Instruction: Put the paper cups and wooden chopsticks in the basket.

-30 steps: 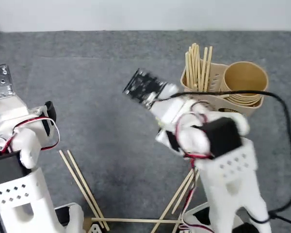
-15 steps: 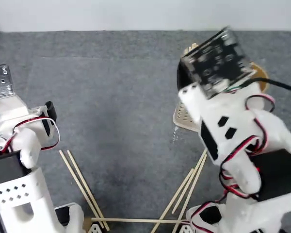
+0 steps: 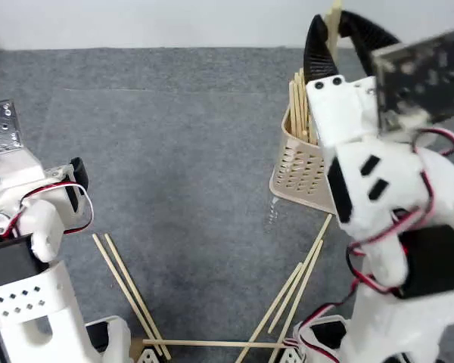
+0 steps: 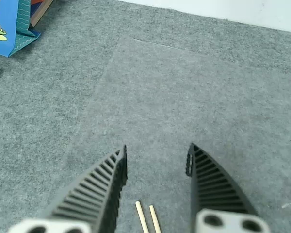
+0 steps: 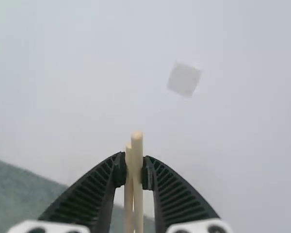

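My right gripper (image 5: 134, 167) is shut on a pair of wooden chopsticks (image 5: 136, 145) that stand upright between its fingers. In the high view that gripper (image 3: 337, 34) is raised above the far side of the beige basket (image 3: 299, 174), with the chopstick tips (image 3: 334, 13) poking up. Several chopsticks (image 3: 303, 102) stand in the basket. The raised arm covers the basket's right part. Loose chopsticks lie on the mat: a pair (image 3: 125, 291) at the front left, three at the front right, one (image 3: 212, 342) across the front. My left gripper (image 4: 157, 148) hangs open over the left pair's ends (image 4: 146, 217).
A grey mat (image 3: 174, 151) covers the table, with a white wall behind it. A blue printed box (image 4: 7, 19) lies off the mat's far corner in the left wrist view. The left arm's base (image 3: 30, 302) stands at the front left.
The right arm has swung up from low beside the basket to high above it, carrying the chopsticks. The left arm has kept still.
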Action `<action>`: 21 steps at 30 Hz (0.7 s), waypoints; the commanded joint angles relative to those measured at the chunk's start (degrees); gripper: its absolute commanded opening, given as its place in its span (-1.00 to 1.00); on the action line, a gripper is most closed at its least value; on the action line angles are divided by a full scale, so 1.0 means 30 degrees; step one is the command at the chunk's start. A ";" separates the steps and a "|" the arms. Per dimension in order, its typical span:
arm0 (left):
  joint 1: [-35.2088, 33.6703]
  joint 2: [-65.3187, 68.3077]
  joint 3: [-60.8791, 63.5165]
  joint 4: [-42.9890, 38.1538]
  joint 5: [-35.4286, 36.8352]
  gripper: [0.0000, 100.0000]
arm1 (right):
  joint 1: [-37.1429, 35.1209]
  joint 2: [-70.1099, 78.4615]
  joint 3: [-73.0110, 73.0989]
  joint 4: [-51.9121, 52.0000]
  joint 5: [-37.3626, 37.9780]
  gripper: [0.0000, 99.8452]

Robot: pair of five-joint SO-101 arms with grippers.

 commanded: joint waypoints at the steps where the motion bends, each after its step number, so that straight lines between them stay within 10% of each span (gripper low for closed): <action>1: -0.0088 -0.0381 -0.0161 -0.0352 -0.0147 -0.60 | 0.0864 -0.0044 0.2051 -0.1128 -0.0322 -0.98; 12: -0.0088 -0.0410 0.0220 -0.0410 -0.0147 -0.60 | 0.2066 -0.0249 1.1018 -0.5729 -0.1114 -0.98; 21: -0.0088 -0.0410 0.0601 -0.0469 -0.0176 -0.60 | 0.2095 -0.0161 0.8176 -0.0630 -0.1553 -0.76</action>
